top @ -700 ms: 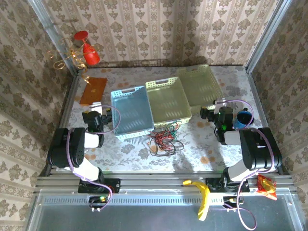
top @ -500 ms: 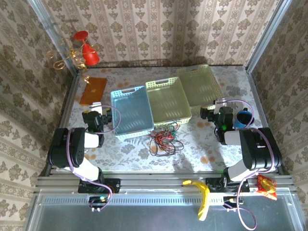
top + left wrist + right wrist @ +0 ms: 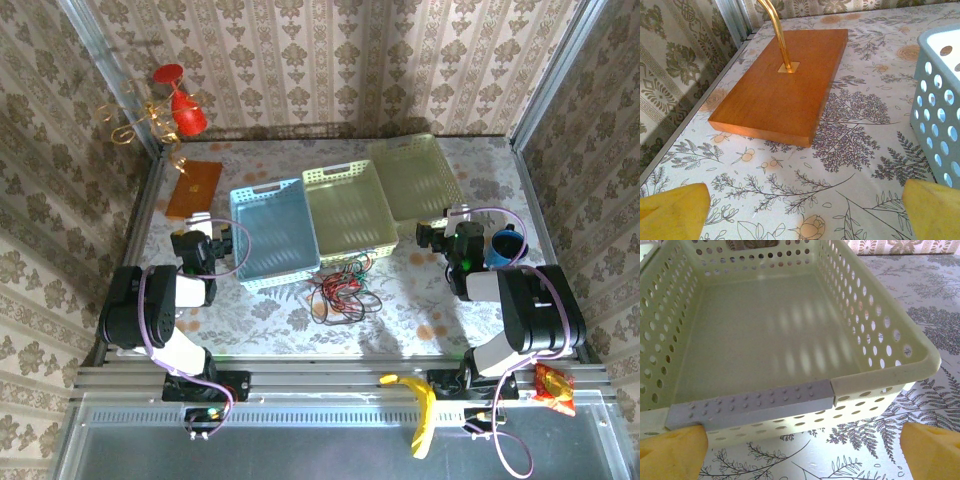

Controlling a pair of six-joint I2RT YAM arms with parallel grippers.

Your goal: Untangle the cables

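Note:
The cables [image 3: 340, 288], thin red, black and green strands, lie in one tangled heap on the table just in front of the blue and yellow baskets. My left gripper [image 3: 222, 240] rests at the left, beside the blue basket, well apart from the heap. My right gripper [image 3: 428, 234] rests at the right, pointing toward the pale green basket. In the left wrist view the yellow fingertips [image 3: 672, 210] stand wide apart over bare tablecloth. The right wrist view shows its fingertips [image 3: 930, 450] also wide apart, with nothing between them.
Three baskets stand side by side: blue [image 3: 272, 232], yellow [image 3: 348, 208] and pale green [image 3: 415, 178]. A wooden base [image 3: 785, 85] with a brass rod sits far left. A blue cup [image 3: 508, 245] stands by the right arm. A banana [image 3: 420, 405] lies on the front rail.

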